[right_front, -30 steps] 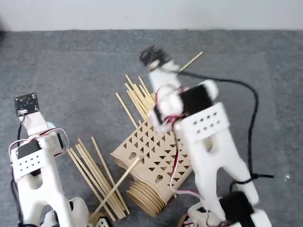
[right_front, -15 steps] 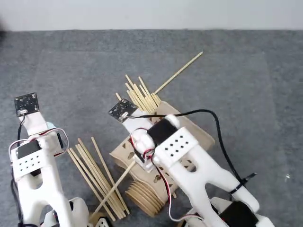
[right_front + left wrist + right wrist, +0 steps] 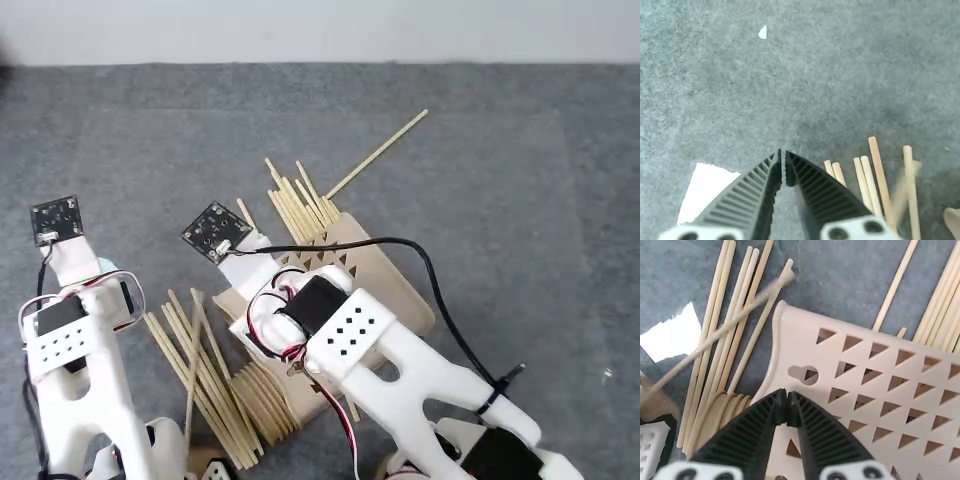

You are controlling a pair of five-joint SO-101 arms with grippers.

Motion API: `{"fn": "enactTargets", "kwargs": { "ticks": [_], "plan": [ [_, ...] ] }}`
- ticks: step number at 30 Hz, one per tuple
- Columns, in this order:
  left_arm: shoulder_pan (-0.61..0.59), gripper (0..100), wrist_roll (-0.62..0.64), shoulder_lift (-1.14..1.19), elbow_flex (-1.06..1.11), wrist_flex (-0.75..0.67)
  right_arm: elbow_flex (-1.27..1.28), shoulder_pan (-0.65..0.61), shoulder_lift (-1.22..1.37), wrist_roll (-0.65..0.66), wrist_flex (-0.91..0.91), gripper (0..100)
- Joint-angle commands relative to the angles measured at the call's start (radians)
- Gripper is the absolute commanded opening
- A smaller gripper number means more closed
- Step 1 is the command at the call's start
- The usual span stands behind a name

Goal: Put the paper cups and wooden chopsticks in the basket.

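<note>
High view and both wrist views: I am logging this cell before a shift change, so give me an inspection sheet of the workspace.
Surface: grey mat, lying flat.
Job's things: basket with its perforated wall up, seemingly tipped; stacked paper cups lying beside it; chopsticks loose on the mat, more behind the basket.
Clutter: white paper scrap beside the chopsticks.
Grippers: left gripper shut, over bare mat; right gripper shut, at the basket's wall.
Cables: black cable arcs over the basket.
Surroundings: pale wall behind the mat.
</note>
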Motion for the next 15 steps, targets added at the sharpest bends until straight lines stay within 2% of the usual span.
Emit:
{"fn": "enactTargets", "kwargs": {
  "ticks": [1, 7, 15],
  "plan": [
    [0.003, 1, -0.002, -0.034, -0.005, -0.017, -0.066, -0.008, -0.024, -0.006, 0.019, 4.3],
    [0.002, 1, 0.000, -0.034, -0.005, -0.031, -0.066, -0.079, -0.025, -0.008, 0.070, 31.2],
    [-0.043, 1, 0.003, -0.035, -0.010, -0.031, -0.064, -0.140, -0.019, -0.006, 0.062, 30.9]
  ]
}}
